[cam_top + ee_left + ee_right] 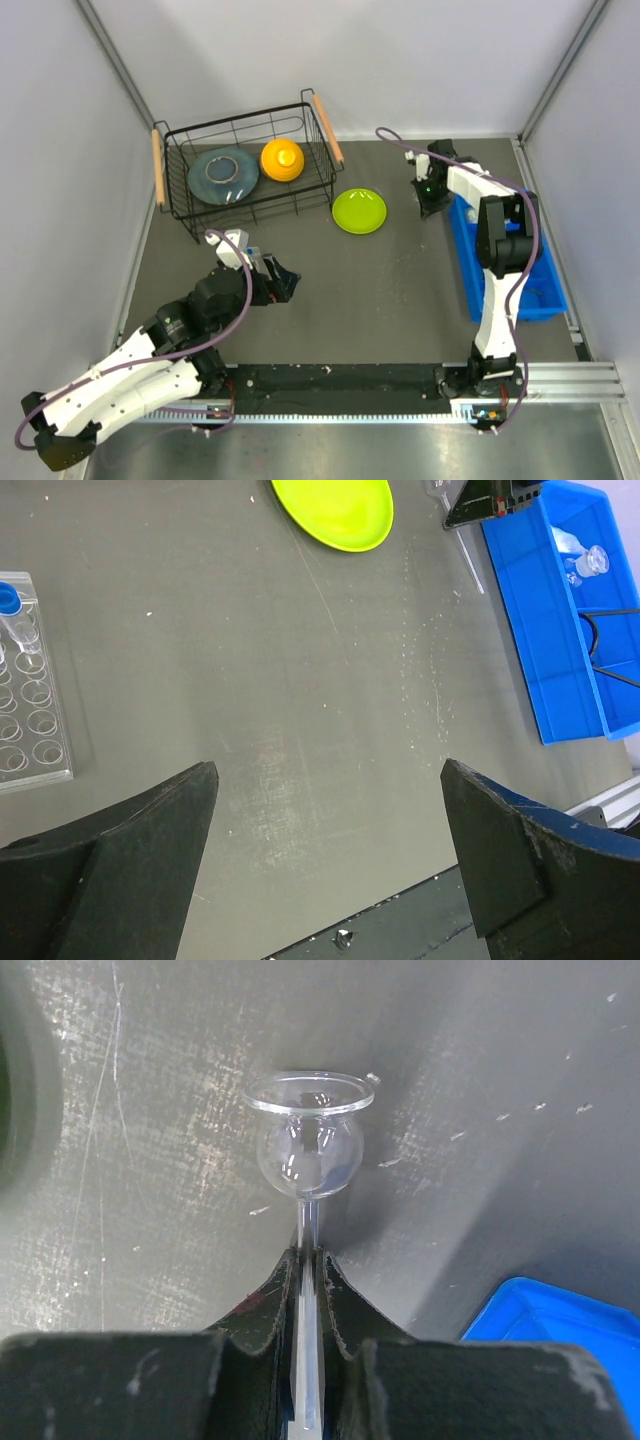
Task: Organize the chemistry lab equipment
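One bulb-headed glass tube [305, 1150] is the only piece in hand. It is clear and thin-stemmed, swelling to a round bulb topped by a flared circular rim. The right gripper [308, 1257] has its black jaws pinching the stem just below the bulb, over the dark, scuffed tabletop [500, 1050] beside the far end of the single blue plastic bin [470, 272]. Whether the bulb touches the tabletop I cannot tell.

The left gripper [328, 770] hovers with its jaws spread wide around nothing. To its left stands one clear plastic tube rack [30, 715], a block of round holes, with one blue-capped test tube [8, 602] seen in a far hole. Inside the bin lie one small clear glass piece [592, 560] and some thin black curved lines too partial to name.

At the back sits one black wire basket [178, 195] with two wooden handles, holding one grey plate [222, 175] and one orange bowl [282, 160]. One glossy round lime-green plate [359, 211] lies just right of it.
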You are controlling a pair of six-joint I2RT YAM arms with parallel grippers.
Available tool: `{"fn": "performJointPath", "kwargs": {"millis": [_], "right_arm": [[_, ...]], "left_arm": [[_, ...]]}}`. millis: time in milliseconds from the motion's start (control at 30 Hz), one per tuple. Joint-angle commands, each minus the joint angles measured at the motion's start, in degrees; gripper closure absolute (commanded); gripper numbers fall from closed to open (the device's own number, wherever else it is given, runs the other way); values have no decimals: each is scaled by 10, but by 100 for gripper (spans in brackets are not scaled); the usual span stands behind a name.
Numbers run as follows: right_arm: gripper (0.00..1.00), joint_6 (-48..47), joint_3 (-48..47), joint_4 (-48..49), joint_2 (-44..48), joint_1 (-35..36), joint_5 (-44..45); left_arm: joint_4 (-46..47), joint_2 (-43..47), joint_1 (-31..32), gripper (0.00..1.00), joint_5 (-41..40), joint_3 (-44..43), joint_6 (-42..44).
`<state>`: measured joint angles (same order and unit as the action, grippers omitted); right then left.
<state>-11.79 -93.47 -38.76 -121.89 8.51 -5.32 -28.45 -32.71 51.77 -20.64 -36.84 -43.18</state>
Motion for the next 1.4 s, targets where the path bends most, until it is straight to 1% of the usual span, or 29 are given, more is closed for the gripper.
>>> {"fn": "performJointPath", "kwargs": {"millis": [0, 200, 233, 333, 367, 433, 467, 633, 733, 867, 1033, 1133, 1167, 1300, 1367], "right_arm": [[98, 1, 3, 8, 45, 7, -35], [98, -16, 34, 5, 123, 7, -120], [98, -25, 40, 3, 151, 7, -139], [98, -45, 59, -9, 194, 7, -156], [98, -65, 69, -18, 224, 6, -161], [99, -87, 78, -32, 254, 6, -160], [98, -113, 86, -39, 287, 7, -159], [98, -193, 110, -99, 380, 6, -118], [98, -241, 123, -139, 436, 5, -69], [98, -308, 151, -190, 509, -1, -30], [98, -360, 192, -237, 600, -8, 6], [98, -381, 228, -262, 634, -7, 29], [98, -386, 244, -267, 659, -8, 34], [98, -412, 272, -314, 718, -8, 51], [98, -429, 290, -329, 740, -9, 76]], "left_arm": [[6, 10, -3, 1, -6, -6, 5], [3, 19, -3, 1, -6, -4, 6], [3, 19, -3, 1, -5, -3, 6], [4, 19, -3, 1, -3, -3, 7], [4, 19, -3, 1, -3, -3, 10], [8, 19, -3, 1, 0, -3, 12], [8, 19, -3, 1, 0, -3, 13], [12, 19, -3, 1, 5, -3, 16], [13, 19, -3, 1, 7, -4, 20], [14, 18, -3, 1, 10, -7, 27], [4, 5, -4, 1, 18, -22, 35], [0, 0, -4, 1, 20, -29, 40], [0, -2, -4, 1, 21, -30, 42], [-8, -12, -4, 1, 24, -39, 45], [-16, -19, -4, 1, 27, -42, 48]]}}
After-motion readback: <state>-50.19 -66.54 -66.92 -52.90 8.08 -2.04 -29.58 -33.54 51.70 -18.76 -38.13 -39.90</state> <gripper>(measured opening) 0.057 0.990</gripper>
